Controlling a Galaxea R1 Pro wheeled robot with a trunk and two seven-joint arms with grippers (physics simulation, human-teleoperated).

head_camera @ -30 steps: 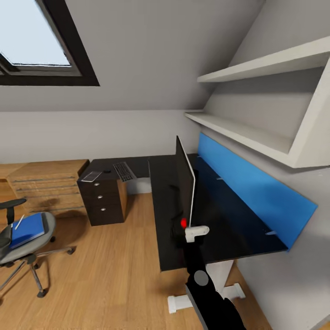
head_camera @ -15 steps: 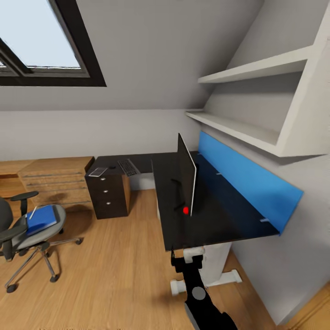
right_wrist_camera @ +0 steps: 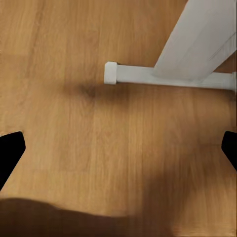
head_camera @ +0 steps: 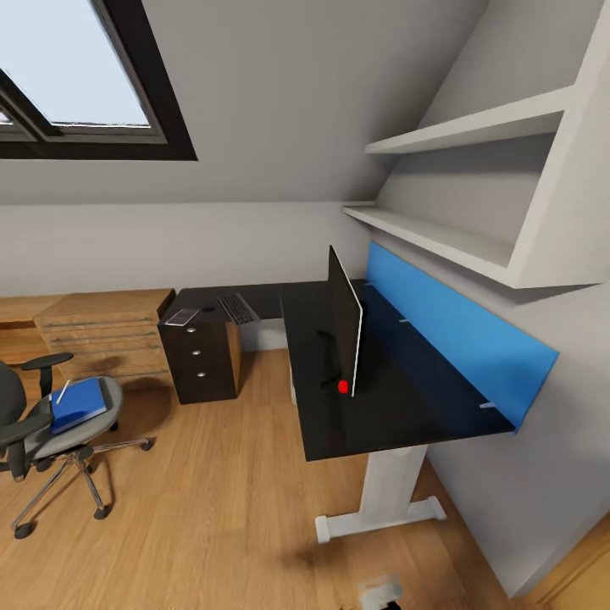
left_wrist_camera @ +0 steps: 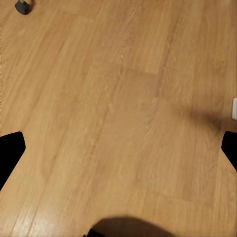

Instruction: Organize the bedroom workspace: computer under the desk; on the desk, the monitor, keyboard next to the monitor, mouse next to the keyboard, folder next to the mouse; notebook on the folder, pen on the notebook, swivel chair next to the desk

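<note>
The glossy black L-shaped worktop carries the monitor, upright and seen nearly edge-on. The keyboard lies flat on the worktop's far wing, well apart from the monitor. The grey swivel chair stands apart from the worktop, the blue folder on its seat.

Attic bedroom study corner.
I face a desk under a sloped ceiling; skylight above, swivel chair beside it.
</note>
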